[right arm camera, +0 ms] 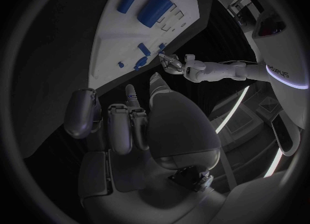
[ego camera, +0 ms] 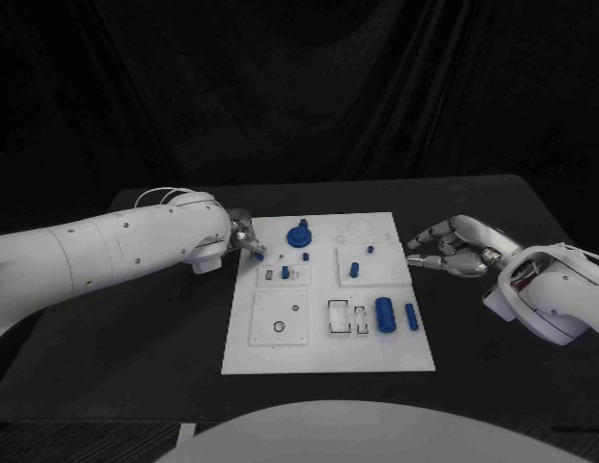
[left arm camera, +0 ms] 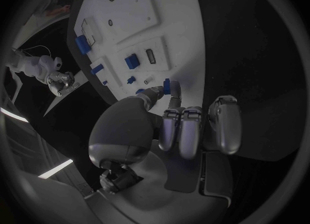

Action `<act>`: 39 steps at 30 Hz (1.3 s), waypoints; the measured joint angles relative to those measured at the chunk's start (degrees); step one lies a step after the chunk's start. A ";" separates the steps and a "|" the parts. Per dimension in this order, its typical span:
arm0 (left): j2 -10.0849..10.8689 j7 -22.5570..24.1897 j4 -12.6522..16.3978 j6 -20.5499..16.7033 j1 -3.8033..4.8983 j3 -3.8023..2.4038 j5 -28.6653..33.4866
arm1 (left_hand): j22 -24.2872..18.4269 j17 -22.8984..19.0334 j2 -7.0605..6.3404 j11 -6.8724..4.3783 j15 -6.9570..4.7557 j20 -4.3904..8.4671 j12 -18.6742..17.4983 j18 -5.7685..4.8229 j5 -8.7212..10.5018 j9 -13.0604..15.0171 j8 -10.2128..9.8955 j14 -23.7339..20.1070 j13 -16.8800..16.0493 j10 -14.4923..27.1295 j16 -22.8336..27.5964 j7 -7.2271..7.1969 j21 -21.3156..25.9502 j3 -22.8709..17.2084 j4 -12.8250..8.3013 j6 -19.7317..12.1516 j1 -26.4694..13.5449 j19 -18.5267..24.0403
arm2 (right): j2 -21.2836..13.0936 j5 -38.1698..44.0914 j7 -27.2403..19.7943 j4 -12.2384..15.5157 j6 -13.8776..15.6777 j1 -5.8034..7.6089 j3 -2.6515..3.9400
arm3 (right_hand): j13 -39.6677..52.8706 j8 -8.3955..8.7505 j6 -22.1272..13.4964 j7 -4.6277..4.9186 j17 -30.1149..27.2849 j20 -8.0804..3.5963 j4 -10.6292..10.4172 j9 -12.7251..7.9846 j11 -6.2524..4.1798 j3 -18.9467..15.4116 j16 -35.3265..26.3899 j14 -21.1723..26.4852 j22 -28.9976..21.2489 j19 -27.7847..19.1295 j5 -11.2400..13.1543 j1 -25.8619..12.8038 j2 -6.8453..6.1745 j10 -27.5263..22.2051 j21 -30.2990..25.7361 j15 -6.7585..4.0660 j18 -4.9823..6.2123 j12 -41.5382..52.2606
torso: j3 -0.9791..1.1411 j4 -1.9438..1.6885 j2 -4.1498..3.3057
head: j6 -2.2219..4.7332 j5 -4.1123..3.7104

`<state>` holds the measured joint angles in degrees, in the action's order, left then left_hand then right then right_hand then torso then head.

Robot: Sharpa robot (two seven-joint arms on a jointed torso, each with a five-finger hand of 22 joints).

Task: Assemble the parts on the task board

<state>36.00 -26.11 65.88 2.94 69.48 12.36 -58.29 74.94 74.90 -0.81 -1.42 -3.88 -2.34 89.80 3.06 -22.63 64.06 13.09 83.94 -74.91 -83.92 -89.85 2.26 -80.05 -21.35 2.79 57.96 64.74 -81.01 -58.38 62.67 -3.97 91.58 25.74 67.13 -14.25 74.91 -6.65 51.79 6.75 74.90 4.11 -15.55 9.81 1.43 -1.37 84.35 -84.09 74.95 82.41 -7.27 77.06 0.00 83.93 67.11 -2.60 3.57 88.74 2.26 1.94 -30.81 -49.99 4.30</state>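
- Nearest you on the white board [ego camera: 330, 359], at about 4 o'clock, two blue cylinders [ego camera: 384, 315] lie side by side.
- At mid-board, small blue pegs [ego camera: 355, 269] stand in their blocks.
- At 3 o'clock, your right hand [ego camera: 446, 249] hovers off the board's edge, fingers curled, holding nothing.
- At 10 o'clock, your left hand [ego camera: 244, 238] pinches a small blue piece [left arm camera: 167, 85] at the board's edge.
- Farthest, at 12 o'clock, stands a blue knob [ego camera: 299, 234].

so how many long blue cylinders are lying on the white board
2: a thick blue cylinder and a thinner blue cylinder, side by side at the white task board's near right corner. Smaller blue parts not counted.
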 measured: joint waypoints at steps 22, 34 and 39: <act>3.93 -3.85 9.49 -1.34 0.46 0.02 4.47 | -0.01 0.00 -0.22 0.00 0.00 0.00 0.00 0.00 -0.22 0.08 0.00 0.00 0.00 0.00 0.00 -0.10 0.00 -0.83 0.12 -0.16 -0.24 0.00 | -0.61 0.00 0.02 -0.03 -0.08 -0.81 0.00 | -0.01 0.00 0.00 0.00 0.00 0.00 -0.02 -0.04 0.00 -0.30 0.00 0.00 -0.02 0.00 0.00 0.00 0.00 0.00 -0.21 0.00 0.00 0.00 | -0.02 0.05 -0.07 | 0.00 0.17; 3.66 -5.22 9.51 -2.64 0.20 0.02 3.33 | -0.02 0.00 -0.52 0.00 0.00 -0.22 0.00 -0.01 -0.21 0.25 0.00 0.00 0.00 0.00 0.00 0.00 0.00 -1.54 -0.11 -0.24 -0.54 -0.22 | -0.59 0.00 -0.02 -0.03 -0.08 -0.99 -0.01 | -0.01 0.00 0.00 0.00 0.00 0.00 -0.02 -0.08 0.00 -0.30 0.00 0.00 -0.02 0.00 0.00 0.00 0.00 0.00 -0.21 0.00 0.00 0.00 | -0.02 0.04 -0.09 | 0.00 0.29; 3.66 -5.68 9.69 -3.09 0.17 0.02 2.54 | -0.02 0.00 -0.52 0.00 0.00 -0.01 0.00 0.00 -0.20 0.25 0.00 0.00 0.00 0.00 0.00 -0.16 0.00 -1.54 -0.11 -0.07 -0.55 -0.43 | -0.59 0.00 -0.02 -0.03 -0.08 -1.01 0.00 | -0.01 0.00 0.00 0.00 0.00 0.00 -0.02 -0.08 0.00 -0.30 0.00 0.00 -0.03 0.00 0.00 0.00 0.00 0.00 -0.21 0.00 0.00 0.00 | -0.02 0.03 -0.06 | 0.00 0.32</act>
<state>39.66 -31.79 75.58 -0.16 69.65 12.38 -55.75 74.93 74.90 -1.33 -1.42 -3.88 -2.35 89.80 3.05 -22.84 64.31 13.09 83.94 -74.91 -83.92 -89.85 2.10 -80.05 -22.89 2.68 57.89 64.19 -81.44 -58.97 62.67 -3.99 91.55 25.65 66.12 -14.24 74.90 -6.65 51.79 6.75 74.90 4.11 -15.56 9.73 1.43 -1.66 84.35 -84.09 74.92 82.41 -7.27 77.06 0.00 83.93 66.90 -2.60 3.58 88.74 2.24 1.97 -30.87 -49.99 4.61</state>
